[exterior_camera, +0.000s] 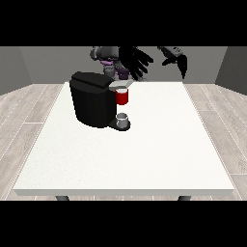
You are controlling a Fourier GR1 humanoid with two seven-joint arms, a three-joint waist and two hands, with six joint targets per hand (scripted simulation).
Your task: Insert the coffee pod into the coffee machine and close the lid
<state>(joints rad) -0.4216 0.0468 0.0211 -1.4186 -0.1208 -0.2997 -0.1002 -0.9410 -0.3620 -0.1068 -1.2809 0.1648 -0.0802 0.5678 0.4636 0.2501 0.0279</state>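
A bulky matte-black coffee machine (pixel 91 100) with a rounded, boxy body is sitting on the left half of the large white table (pixel 159 149), whose top looks smooth and flat. Its dark lid (pixel 92 79) is lying across the top of the body, with a pale grey, flat-edged head piece (pixel 121 84) projecting out to the view's right. Directly under that head piece a glossy red cylindrical part (pixel 122 97) is showing; whether this is the coffee pod itself cannot be told. Below it, a small grey cup (pixel 123 118) with a round rim is standing on the machine's dark base plate (pixel 119 126).

The black hand at the view's left (pixel 136 61) is hovering just above and behind the head piece, its fingers spreading out and pointing downward, holding nothing. The black hand at the view's right (pixel 176 59) is hanging in the air well apart from the machine, beyond the table's far edge; its finger posture cannot be told.

The surrounding floor (pixel 24 116) is showing pale wood-grain planks, and the walls (pixel 48 65) are plain grey.
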